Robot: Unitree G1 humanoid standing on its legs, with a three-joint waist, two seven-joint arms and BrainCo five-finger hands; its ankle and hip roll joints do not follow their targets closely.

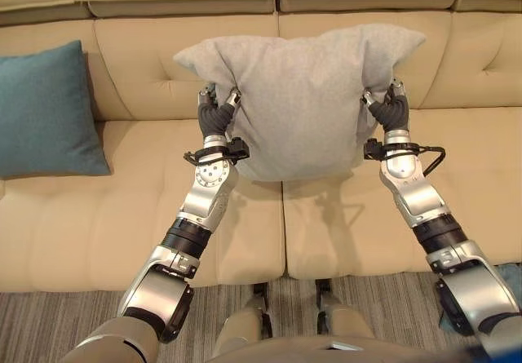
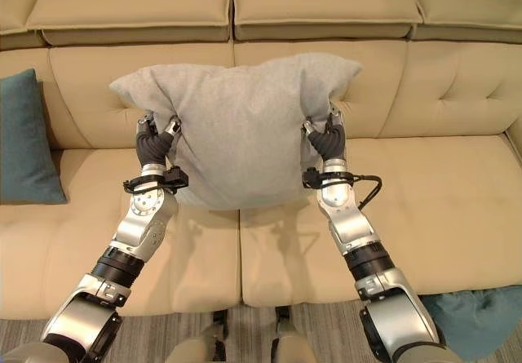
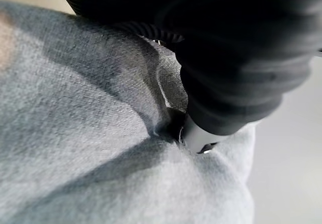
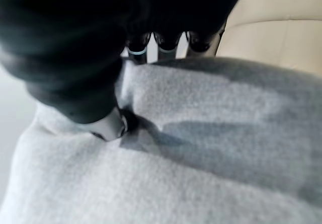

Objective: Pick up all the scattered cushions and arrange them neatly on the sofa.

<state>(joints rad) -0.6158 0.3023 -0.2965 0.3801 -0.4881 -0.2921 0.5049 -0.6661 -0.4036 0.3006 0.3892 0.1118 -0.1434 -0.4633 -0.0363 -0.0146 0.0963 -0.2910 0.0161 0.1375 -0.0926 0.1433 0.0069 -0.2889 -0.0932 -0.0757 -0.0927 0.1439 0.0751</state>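
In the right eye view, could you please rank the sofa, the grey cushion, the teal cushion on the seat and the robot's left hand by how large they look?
1. Sofa.
2. Grey cushion, though it is held up nearer the camera.
3. Teal cushion, cut off by the view's edge.
4. Left hand.

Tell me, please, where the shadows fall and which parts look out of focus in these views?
Left eye view: the grey cushion and both arms throw soft shadows onto the sofa seat beneath. Left wrist view: the left hand is a dark blur, the cloth creased in shadow. Right wrist view: the right hand is blurred too, the cushion partly in shadow.
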